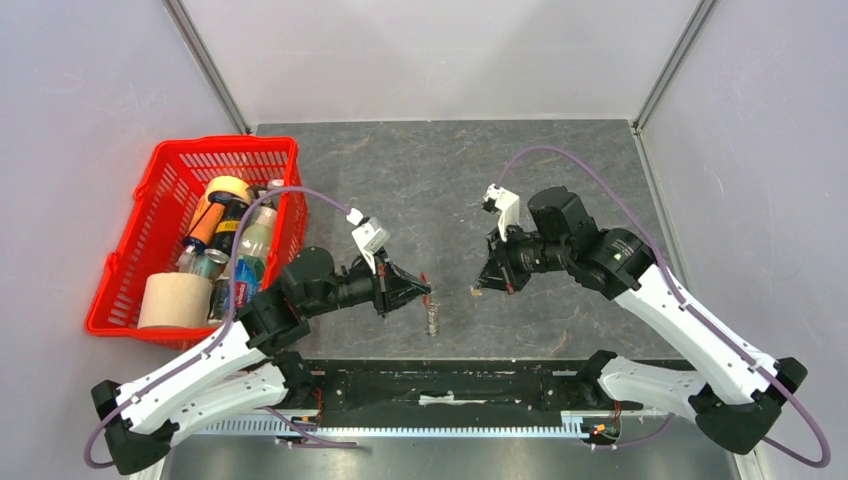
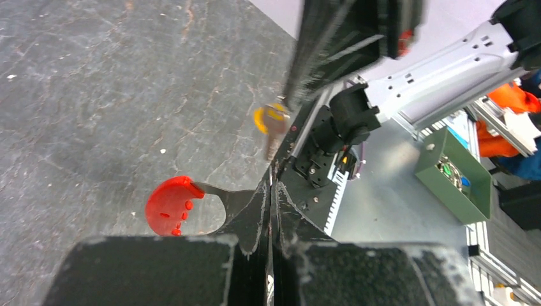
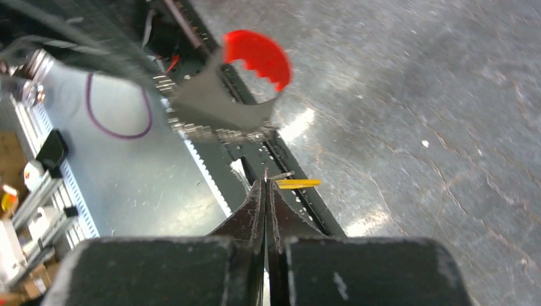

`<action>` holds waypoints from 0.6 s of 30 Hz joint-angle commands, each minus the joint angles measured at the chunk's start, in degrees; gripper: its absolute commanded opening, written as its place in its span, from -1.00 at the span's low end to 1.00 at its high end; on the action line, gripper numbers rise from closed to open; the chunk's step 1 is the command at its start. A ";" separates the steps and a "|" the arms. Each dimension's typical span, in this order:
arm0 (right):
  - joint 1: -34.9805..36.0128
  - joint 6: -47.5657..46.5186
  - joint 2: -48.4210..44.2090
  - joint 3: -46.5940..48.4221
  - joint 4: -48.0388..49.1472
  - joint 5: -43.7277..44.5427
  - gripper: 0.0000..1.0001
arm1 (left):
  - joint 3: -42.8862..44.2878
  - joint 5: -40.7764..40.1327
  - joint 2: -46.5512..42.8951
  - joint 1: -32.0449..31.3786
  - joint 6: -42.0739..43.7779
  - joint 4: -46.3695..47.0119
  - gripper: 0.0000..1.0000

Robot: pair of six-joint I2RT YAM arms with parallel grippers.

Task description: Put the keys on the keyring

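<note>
The left hand [image 1: 427, 293] is clamped shut on the keyring [image 1: 425, 280], its grey strap [image 1: 433, 320] hanging below over the bench [image 1: 420, 180]. The right hand [image 1: 481, 289], likewise shut tight, pinches the brass key [image 1: 474, 293] near the keyring, apart from it

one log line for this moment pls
left gripper: shut on keyring | right gripper: shut on brass key | key and keyring: apart | step: key not yet on ring
</note>
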 commanded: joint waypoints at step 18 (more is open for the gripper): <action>9.52 -8.72 8.55 14.49 -3.06 1.18 -1.00 | 3.42 -5.13 1.32 -0.03 2.58 1.10 -0.96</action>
